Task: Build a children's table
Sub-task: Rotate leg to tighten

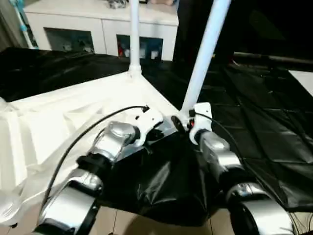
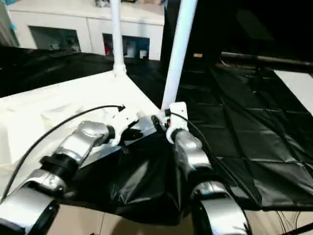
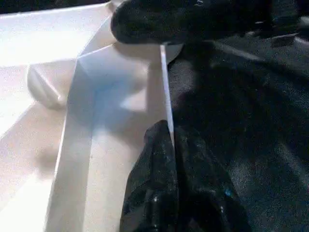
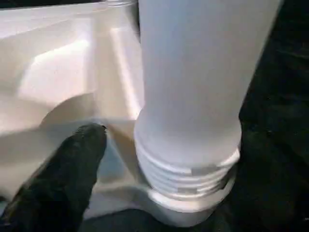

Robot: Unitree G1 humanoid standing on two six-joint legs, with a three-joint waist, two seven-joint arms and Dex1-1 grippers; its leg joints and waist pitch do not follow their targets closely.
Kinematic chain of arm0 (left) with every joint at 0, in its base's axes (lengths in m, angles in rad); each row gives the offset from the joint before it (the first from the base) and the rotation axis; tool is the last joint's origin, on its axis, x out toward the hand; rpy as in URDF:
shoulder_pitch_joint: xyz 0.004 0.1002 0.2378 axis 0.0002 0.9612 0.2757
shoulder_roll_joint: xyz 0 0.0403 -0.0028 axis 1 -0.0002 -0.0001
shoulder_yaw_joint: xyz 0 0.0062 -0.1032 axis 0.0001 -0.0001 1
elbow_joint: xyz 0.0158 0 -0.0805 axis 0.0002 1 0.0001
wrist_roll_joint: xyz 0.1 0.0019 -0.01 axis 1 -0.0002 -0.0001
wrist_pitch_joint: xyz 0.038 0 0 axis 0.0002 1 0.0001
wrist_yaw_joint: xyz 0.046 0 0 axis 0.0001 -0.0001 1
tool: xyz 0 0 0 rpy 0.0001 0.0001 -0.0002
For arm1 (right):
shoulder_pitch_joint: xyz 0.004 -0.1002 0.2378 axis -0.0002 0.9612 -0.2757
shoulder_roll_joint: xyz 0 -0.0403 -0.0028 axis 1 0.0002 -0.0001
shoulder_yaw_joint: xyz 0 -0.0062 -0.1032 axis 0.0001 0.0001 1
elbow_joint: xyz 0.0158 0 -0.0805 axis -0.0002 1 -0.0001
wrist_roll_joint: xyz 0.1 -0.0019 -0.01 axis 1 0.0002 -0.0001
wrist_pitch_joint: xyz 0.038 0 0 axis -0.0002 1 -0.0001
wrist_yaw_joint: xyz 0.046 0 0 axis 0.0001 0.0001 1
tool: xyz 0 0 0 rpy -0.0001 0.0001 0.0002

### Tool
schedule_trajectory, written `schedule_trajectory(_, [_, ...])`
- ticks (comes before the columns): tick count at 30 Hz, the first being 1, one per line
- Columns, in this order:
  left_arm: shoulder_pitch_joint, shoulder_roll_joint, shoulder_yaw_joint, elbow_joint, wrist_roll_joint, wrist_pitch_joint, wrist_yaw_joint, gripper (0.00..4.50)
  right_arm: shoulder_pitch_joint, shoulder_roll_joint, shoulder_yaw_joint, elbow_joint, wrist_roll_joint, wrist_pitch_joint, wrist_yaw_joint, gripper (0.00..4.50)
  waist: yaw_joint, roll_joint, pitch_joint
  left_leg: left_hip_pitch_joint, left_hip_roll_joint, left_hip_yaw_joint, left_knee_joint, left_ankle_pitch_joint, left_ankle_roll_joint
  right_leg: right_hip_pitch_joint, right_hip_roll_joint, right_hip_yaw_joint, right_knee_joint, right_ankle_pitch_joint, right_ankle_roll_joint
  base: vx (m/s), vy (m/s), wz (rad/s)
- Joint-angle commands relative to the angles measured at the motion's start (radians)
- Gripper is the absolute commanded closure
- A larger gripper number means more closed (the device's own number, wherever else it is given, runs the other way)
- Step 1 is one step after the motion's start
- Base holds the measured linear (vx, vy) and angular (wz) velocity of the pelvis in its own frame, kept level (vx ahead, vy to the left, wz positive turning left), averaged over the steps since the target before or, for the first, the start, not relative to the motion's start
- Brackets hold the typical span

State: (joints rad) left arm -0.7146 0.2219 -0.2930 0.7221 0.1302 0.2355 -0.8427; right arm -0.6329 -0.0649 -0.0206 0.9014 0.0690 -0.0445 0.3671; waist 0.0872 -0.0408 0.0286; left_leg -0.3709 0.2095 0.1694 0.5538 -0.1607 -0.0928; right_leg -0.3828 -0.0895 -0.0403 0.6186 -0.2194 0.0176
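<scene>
The children's table top (image 1: 73,112) lies upside down on a black sheet, its ribbed underside facing up. One white leg (image 1: 134,34) stands in the far corner socket. A second leg (image 1: 203,54) rises, leaning a little, from the near right corner; its threaded base (image 4: 188,174) sits in that socket. My left gripper (image 3: 170,133) is shut on the thin rim (image 3: 165,82) of the top, close to that corner. My right gripper (image 1: 183,125) is at the foot of the second leg, open, with one black finger (image 4: 63,179) beside the threads and apart from them.
The black sheet (image 1: 254,107) covers the work surface and hangs over its near edge. A white cabinet (image 1: 102,29) with glass doors stands behind. A white panel (image 1: 304,78) lies at the far right. Cables run along both forearms.
</scene>
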Motion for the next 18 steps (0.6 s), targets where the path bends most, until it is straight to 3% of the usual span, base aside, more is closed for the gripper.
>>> schedule_trajectory(1, [0.045, 0.041, -0.063, 0.001, 0.018, -0.005, -0.1, 4.5, 0.03, -0.029, 0.056, -0.073, -0.001, 0.013, 0.141, 0.16, 0.006, 0.007, -0.048, 0.002, 0.015, 0.001, -0.061, -0.21, 0.019, 0.04, -0.041, 0.026, -0.075, -0.043, -0.186, 0.0, 0.0, 0.0])
schedule_trajectory(3, [0.057, 0.065, -0.071, -0.019, 0.017, -0.02, -0.135, 4.5, 0.056, -0.056, 0.07, -0.111, 0.006, 0.015, 0.208, 0.16, 0.003, 0.011, -0.05, 0.006, 0.015, 0.005, -0.056, -0.165, 0.038, 0.04, -0.036, 0.026, -0.067, 0.061, -0.213, 0.0, 0.0, 0.0])
schedule_trajectory(10, [0.126, 0.204, -0.078, -0.121, -0.013, -0.141, -0.318, 4.5, 0.21, -0.227, 0.147, -0.373, 0.055, 0.05, 0.521, 0.16, 0.009, 0.015, -0.051, 0.012, 0.017, 0.005, -0.051, -0.154, 0.066, 0.046, -0.03, 0.025, -0.062, 0.155, -0.234, 0.0, 0.0, 0.0])
schedule_trajectory(16, [0.145, 0.241, -0.033, -0.158, -0.057, -0.183, -0.344, 4.5, 0.236, -0.248, 0.142, -0.458, 0.091, 0.086, 0.577, 0.16, 0.004, 0.016, -0.044, 0.017, 0.022, 0.007, -0.06, -0.24, 0.036, 0.037, -0.038, 0.028, -0.071, -0.012, -0.24, 0.0, 0.0, 0.0])
schedule_trajectory(17, [0.144, 0.238, -0.03, -0.158, -0.06, -0.183, -0.343, 4.06, 0.236, -0.247, 0.143, -0.459, 0.091, 0.087, 0.576, 0.14, 0.005, 0.017, -0.043, 0.016, 0.021, 0.007, -0.06, -0.236, 0.03, 0.036, -0.037, 0.029, -0.071, -0.017, -0.242, 0.0, 0.0, 0.0])
schedule_trajectory(18, [0.142, 0.231, -0.023, -0.156, -0.068, -0.189, -0.338, 4.06, 0.238, -0.247, 0.145, -0.467, 0.09, 0.093, 0.576, 0.14, 0.005, 0.014, -0.043, 0.015, 0.021, 0.008, -0.059, -0.23, 0.028, 0.037, -0.038, 0.03, -0.07, -0.017, -0.242, 0.0, 0.0, 0.0])
